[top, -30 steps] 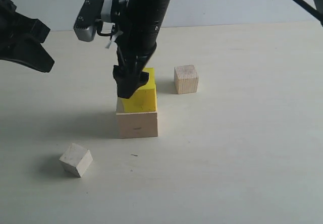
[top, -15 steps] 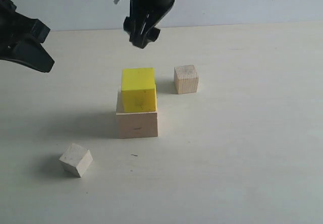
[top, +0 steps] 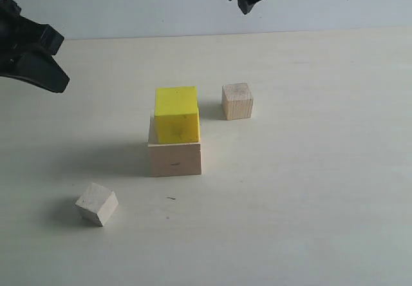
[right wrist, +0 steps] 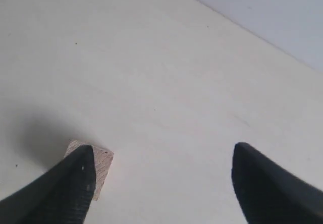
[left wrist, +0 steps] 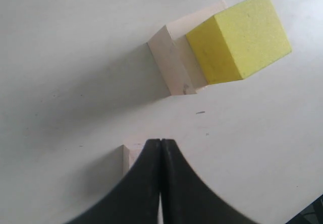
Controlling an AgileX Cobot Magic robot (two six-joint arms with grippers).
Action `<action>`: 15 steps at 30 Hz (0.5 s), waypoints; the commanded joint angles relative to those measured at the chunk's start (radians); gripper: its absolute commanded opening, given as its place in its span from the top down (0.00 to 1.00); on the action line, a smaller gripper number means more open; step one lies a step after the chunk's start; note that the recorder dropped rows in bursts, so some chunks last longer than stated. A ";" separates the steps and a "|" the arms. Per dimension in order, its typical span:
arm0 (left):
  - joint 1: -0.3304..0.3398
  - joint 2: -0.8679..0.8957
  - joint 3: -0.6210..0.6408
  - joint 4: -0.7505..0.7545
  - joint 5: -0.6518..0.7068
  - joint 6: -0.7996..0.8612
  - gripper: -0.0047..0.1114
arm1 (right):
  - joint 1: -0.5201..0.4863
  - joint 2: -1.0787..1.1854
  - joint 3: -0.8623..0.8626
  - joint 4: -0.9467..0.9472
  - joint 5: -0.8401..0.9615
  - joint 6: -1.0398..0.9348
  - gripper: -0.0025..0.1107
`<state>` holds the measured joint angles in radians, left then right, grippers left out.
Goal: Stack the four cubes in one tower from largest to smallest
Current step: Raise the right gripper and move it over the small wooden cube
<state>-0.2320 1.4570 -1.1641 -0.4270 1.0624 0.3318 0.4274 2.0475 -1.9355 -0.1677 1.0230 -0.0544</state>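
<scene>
Exterior view, jaws unclear, wrist views, left gripper [left wrist: 160, 142] pinched together, right gripper [right wrist: 164, 151] apart

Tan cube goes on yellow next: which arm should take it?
Right. The right gripper, jaws open, is nearest the tan cube; the left gripper is shut, on the yellow cube's far side.

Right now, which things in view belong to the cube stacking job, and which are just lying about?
Belong to the job: large pale cube; yellow cube sitting on it; tan cube and smallest whitish cube, each standing apart.

Just there: table; back wall.
</scene>
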 commanded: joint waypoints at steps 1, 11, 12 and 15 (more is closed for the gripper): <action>0.001 0.011 0.001 0.002 -0.012 0.004 0.96 | -0.015 0.063 -0.007 0.013 -0.015 0.065 0.35; 0.001 0.020 0.001 0.002 -0.013 0.004 0.96 | -0.014 0.207 -0.007 0.135 0.015 0.159 0.35; 0.001 0.020 0.001 0.002 -0.013 0.004 0.96 | -0.014 0.209 -0.007 0.143 0.013 0.159 0.35; 0.001 0.020 0.001 0.001 -0.019 0.004 0.96 | -0.014 0.222 -0.007 0.143 0.013 0.159 0.35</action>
<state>-0.2320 1.4778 -1.1641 -0.4270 1.0582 0.3318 0.4155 2.2629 -1.9355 -0.0286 1.0427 0.0997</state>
